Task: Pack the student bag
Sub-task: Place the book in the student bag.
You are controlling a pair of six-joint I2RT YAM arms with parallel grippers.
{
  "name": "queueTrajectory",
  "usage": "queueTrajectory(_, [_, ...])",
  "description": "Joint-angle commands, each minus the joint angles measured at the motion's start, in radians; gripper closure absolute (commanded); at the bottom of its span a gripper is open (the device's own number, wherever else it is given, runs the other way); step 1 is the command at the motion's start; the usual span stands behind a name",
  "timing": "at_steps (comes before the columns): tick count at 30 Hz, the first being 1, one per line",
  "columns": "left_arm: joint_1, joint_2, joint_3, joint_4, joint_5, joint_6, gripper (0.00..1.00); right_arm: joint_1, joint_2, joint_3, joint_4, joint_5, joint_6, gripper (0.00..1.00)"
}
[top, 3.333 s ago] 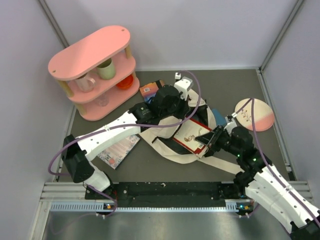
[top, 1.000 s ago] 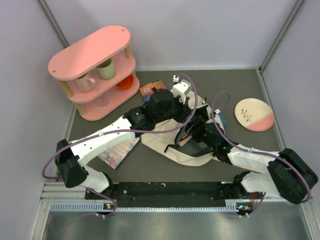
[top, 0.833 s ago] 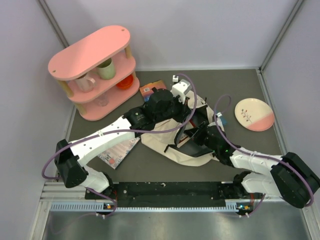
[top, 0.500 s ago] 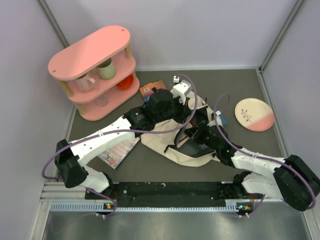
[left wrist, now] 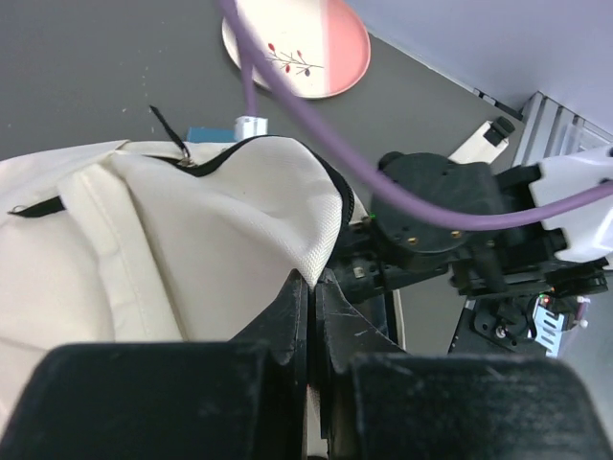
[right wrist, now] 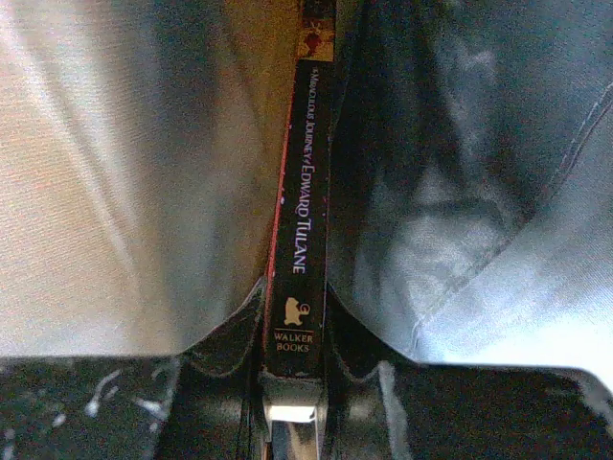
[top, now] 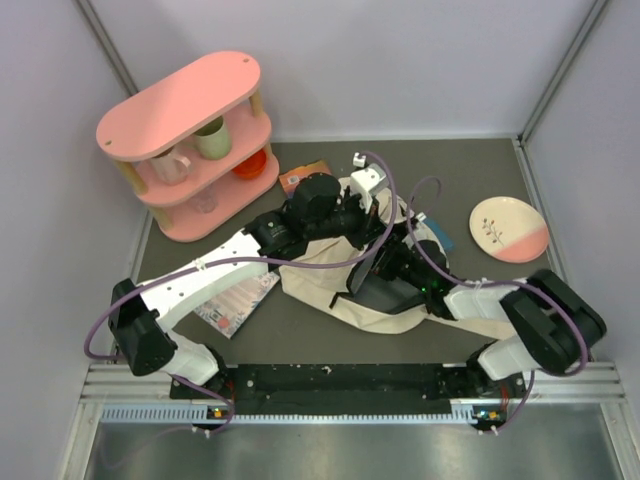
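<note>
The cream canvas student bag (top: pixel 330 290) lies in the middle of the table. My left gripper (left wrist: pixel 313 278) is shut on the cream edge of the bag's opening (left wrist: pixel 239 211) and holds it up. My right gripper (right wrist: pixel 292 331) is inside the bag, shut on a book with a black spine (right wrist: pixel 302 211) reading "Edward Tulane". In the top view the right gripper (top: pixel 385 265) reaches into the dark opening under the lifted edge. The book is hidden in the top view.
A pink two-tier shelf (top: pixel 190 140) with cups stands at the back left. A pink and white plate (top: pixel 508 229) lies at the right. A patterned booklet (top: pixel 240 298) lies left of the bag, an orange box (top: pixel 300 176) behind it.
My right gripper has carried the book from above the bag's right side into the bag's opening, moving further in over the last second. My left gripper keeps the edge lifted.
</note>
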State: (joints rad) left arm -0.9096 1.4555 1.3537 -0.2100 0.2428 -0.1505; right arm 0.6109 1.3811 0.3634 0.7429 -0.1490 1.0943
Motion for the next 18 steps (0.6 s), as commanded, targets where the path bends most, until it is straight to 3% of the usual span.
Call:
queueTrajectory(1, [0.008, -0.024, 0.033, 0.133, 0.11, 0.022, 1.0, -0.005, 0.122, 0.091, 0.278, -0.049, 0.026, 1.0])
queueTrajectory(5, [0.012, -0.02, 0.03, 0.126, 0.116, 0.016, 1.0, -0.007, 0.162, 0.092, 0.297, -0.005, 0.004, 0.96])
queueTrajectory(12, [0.018, -0.021, 0.012, 0.124, 0.093, 0.0, 1.0, -0.013, 0.09, 0.072, 0.081, 0.114, -0.053, 0.51])
queueTrajectory(14, [0.02, -0.023, 0.005, 0.126, 0.082, -0.004, 1.0, -0.013, 0.029, 0.077, -0.071, 0.182, -0.08, 0.44])
queueTrajectory(16, [0.024, -0.021, -0.001, 0.123, 0.084, -0.009, 1.0, -0.011, -0.016, 0.074, -0.175, 0.241, -0.103, 0.28])
queueTrajectory(18, [0.025, -0.018, -0.005, 0.124, 0.085, -0.011, 1.0, -0.014, -0.086, 0.08, -0.258, 0.284, -0.132, 0.23])
